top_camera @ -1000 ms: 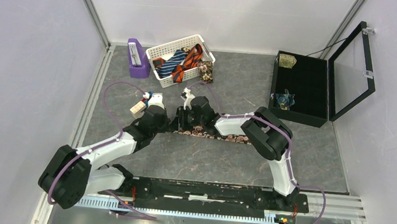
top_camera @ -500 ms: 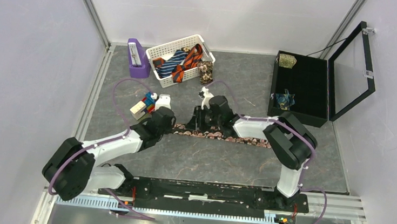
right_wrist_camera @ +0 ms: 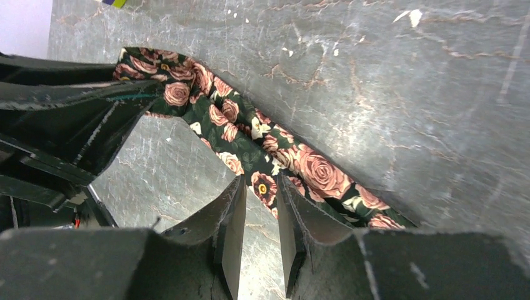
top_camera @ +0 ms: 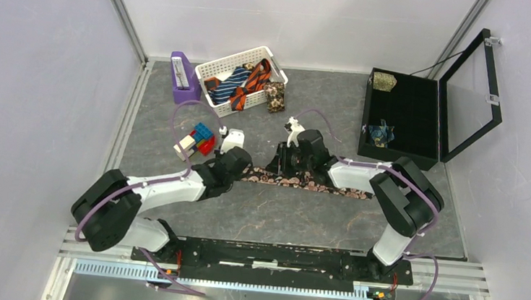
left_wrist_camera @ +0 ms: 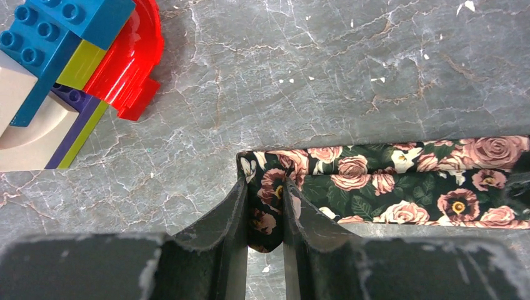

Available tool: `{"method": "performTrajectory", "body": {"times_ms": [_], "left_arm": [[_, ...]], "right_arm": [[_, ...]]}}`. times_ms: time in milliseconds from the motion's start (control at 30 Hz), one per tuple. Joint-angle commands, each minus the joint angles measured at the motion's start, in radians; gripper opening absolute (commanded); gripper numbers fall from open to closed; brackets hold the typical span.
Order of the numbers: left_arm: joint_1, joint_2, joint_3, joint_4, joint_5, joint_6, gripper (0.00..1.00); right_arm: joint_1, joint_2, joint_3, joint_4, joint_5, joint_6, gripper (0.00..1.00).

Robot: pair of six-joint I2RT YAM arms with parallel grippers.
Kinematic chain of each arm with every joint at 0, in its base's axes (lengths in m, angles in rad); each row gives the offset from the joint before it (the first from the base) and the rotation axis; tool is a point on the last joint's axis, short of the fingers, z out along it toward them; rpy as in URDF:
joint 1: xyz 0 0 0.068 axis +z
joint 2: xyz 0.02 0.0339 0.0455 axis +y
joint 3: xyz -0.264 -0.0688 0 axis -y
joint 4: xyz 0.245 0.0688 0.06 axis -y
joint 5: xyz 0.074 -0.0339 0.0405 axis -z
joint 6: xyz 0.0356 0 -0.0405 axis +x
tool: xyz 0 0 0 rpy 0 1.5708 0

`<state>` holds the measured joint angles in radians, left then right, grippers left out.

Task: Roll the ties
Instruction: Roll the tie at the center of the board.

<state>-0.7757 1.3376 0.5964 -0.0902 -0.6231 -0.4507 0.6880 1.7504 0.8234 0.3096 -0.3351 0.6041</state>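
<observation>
1. Narrow, dark fabric rose-print necktie, pink and cream blooms. It is laid out flat and nearly straight on the grey marbled table, between the two arms and in front of the bases. Laid out like this, presumably so that a roll can be started from one end.
2. Left gripper: jaws are closed on the squared left end of the necktie, with fabric pinched between the fingers. This end is judged to be the starting point of the roll.
3. Right gripper: jaws are part open over the necktie, a little way along from the left gripper. No fabric is held between its fingers.
4. Red, blue and white plastic toy blocks are stacked near the held end but are not touching the fabric. They may crowd the left arm.
5. White slotted plastic basket at the far side holds a navy-white striped tie and an orange-black striped tie, unrolled.
6. Purple plastic holder is set just beside the basket.
7. Black compartmented case, lid open, at far right and well apart. Two rolled ties are seen inside.
</observation>
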Motion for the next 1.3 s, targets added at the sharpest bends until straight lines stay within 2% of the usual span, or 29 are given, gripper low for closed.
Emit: {"method": "performTrajectory", "body": {"times_ms": [0,433,700,800,967,1033,1267], "left_arm": [[-0.052,0.045,0.047,-0.01,-0.098,0.048,0.02],[-0.182,0.213,0.136,-0.055,-0.219,0.038,0.02],[-0.206,0.239,0.164,-0.043,-0.17,0.042,0.23],[-0.215,0.247,0.175,-0.043,-0.158,0.049,0.39],[-0.223,0.241,0.19,-0.045,-0.138,0.059,0.52],[-0.225,0.243,0.201,-0.053,-0.13,0.06,0.55],[-0.233,0.22,0.217,-0.05,-0.06,0.048,0.56]], "right_arm": [[-0.036,-0.089,-0.021,-0.001,0.036,-0.026,0.32],[-0.123,-0.195,-0.063,-0.032,0.04,-0.046,0.33],[-0.152,-0.216,-0.07,-0.036,0.031,-0.048,0.33],[-0.155,-0.218,-0.07,-0.034,0.028,-0.046,0.33],[-0.158,-0.219,-0.07,-0.033,0.026,-0.045,0.33],[-0.158,-0.219,-0.07,-0.031,0.025,-0.042,0.33],[-0.162,-0.22,-0.067,-0.032,0.023,-0.041,0.33]]}}
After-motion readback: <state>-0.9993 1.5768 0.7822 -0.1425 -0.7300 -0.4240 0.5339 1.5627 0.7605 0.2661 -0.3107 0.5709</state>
